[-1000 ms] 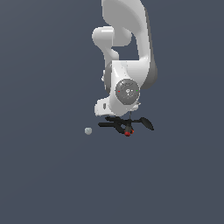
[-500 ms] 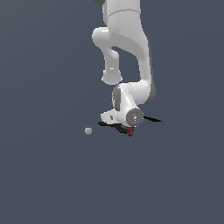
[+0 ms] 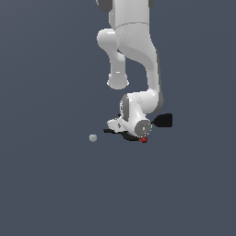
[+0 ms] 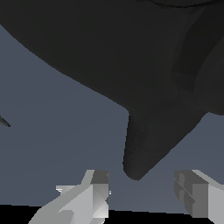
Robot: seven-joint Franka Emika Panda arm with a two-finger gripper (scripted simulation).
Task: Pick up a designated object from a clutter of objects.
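The white arm (image 3: 133, 55) comes down from the top of the exterior view, folds at an elbow and doubles over, so that its wrist lies very low, right on top of the small clutter of dark tools (image 3: 138, 131). The tool (image 3: 120, 125) is at the bottom of that fold, pressed down among them on the exterior view's left side of the wrist; its fingers cannot be made out separately from this camera.

In the wrist view the two pale fingers (image 4: 87, 199) stand well apart, with open grey counter (image 4: 65, 122) between them, so the tool is released and grips nothing. A large black shape fills most of that view, and a rounded black handle of it (image 4: 138, 148) reaches down into the gap between the fingers, its end near them but touching neither. This is the black spring clamp (image 3: 124, 134), seen very close.

In the exterior view the clamp lies flat on the counter under the wrist, mostly covered; a thin dark handle shows toward the exterior view's left, and its small red tip (image 3: 144, 139) shows just below the wrist. The black spatula (image 3: 164, 120) sticks out on the exterior view's right of the wrist. A tiny pale grey ball (image 3: 93, 138) rests apart, to the exterior view's left of the clutter
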